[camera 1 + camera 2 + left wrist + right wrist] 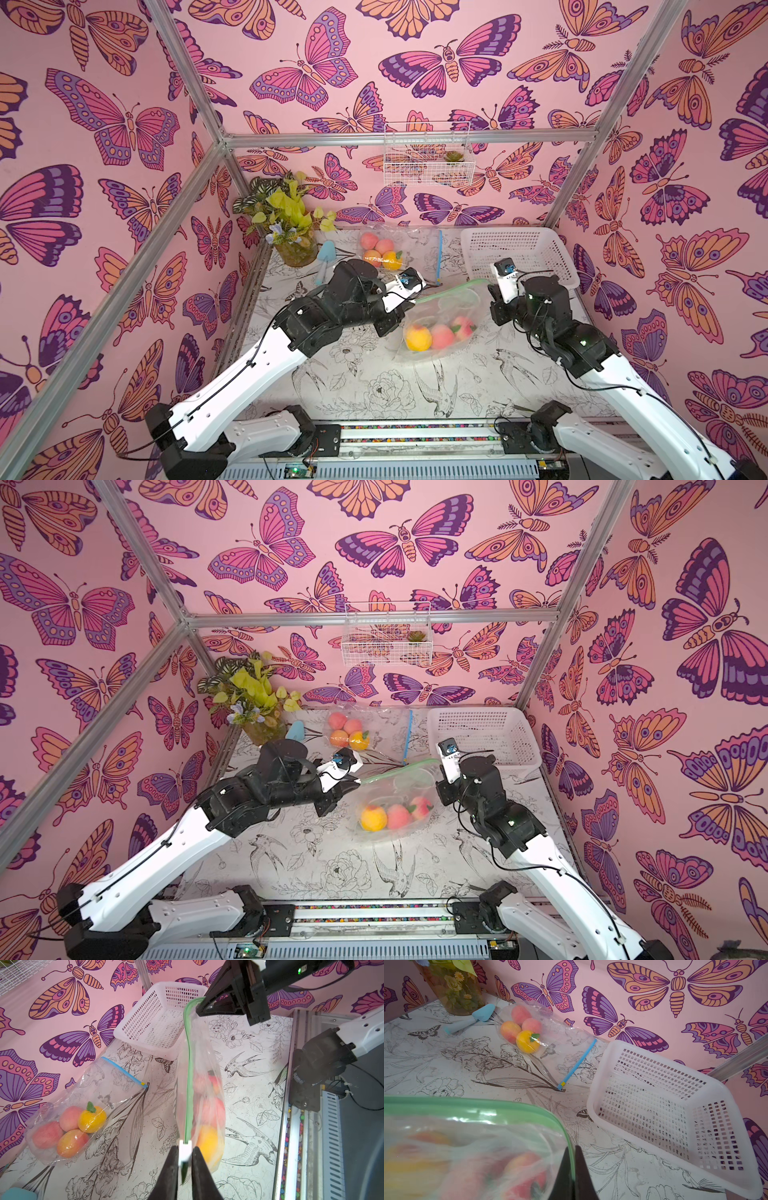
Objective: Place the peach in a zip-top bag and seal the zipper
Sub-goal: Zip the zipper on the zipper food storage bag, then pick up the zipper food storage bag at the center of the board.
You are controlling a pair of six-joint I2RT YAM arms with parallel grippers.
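My left fingers [175, 1154] pinch the white slider [185, 1148] on the green zipper [188, 1064] of a clear plastic bag [207, 1057] holding peaches [441, 336]; my right fingers [580, 1165] clamp its far corner.

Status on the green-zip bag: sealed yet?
Done: peaches sit inside the green-zip bag. In hand: right gripper pinches one zipper corner; left gripper grips the white slider at the opposite end. The green zipper between reads as one closed strip, so sealing looks finished or nearly. Remaining: confirm the seal, release.
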